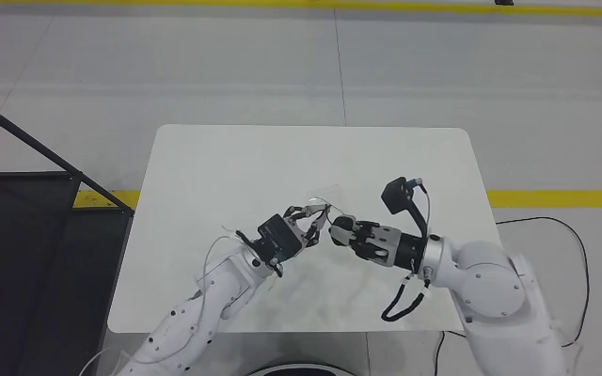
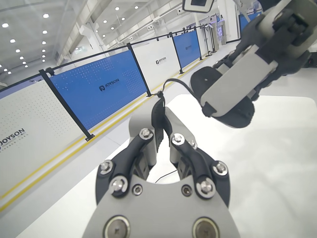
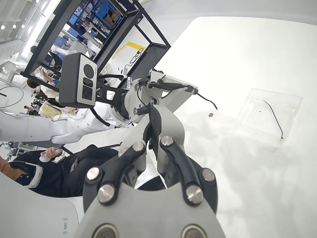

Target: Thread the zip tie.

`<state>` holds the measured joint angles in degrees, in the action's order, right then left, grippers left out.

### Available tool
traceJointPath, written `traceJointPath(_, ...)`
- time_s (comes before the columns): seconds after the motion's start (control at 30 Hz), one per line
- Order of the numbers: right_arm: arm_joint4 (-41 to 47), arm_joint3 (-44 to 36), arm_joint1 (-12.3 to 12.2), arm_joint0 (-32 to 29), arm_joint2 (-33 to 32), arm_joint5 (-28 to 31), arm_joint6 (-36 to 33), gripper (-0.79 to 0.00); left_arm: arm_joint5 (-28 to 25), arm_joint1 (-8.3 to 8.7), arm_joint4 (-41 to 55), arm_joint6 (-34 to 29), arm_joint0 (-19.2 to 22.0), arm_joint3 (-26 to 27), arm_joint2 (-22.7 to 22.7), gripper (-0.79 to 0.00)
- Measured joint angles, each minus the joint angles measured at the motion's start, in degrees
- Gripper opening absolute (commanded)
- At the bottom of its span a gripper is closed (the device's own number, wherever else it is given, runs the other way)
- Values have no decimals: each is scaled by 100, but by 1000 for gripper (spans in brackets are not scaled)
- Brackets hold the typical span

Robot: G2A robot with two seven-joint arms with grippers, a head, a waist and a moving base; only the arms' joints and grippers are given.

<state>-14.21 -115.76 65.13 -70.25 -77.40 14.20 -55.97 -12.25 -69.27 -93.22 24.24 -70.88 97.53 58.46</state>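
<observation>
While fast in closed left gripper [image 2: 160, 100], zip tie [image 2: 177, 80] arc into closed right gripper [image 3: 151, 106]

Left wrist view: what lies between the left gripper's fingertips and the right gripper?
A thin black plastic zip tie arcs across that stretch, rising from the left gripper toward the right gripper, as the left wrist view shows.
</observation>
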Motion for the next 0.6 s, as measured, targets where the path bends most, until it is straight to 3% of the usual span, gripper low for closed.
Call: traceJointPath(0.6,19,-69,-70,204,132,-376,-20,-785,38,-64,-43,-29,65,-82,-2,-785)
